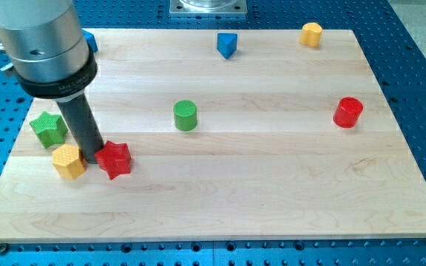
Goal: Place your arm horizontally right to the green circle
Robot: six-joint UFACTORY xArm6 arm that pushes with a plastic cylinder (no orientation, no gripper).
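The green circle [186,115] stands upright near the middle of the wooden board [272,192], well to the right of my tip [92,157] and a little farther back. My tip has no jaws and holds nothing; it sits at the near left, wedged between the yellow hexagon [68,161] and the red star [115,159], touching or almost touching both, with the green star [48,128] just behind. To reach the spot level with the circle's right side, I judge the circle itself blocks a straight path, and the red star sits directly rightward. The red cylinder [347,111], blue block [227,45] and yellow cylinder [311,34] lie well clear.
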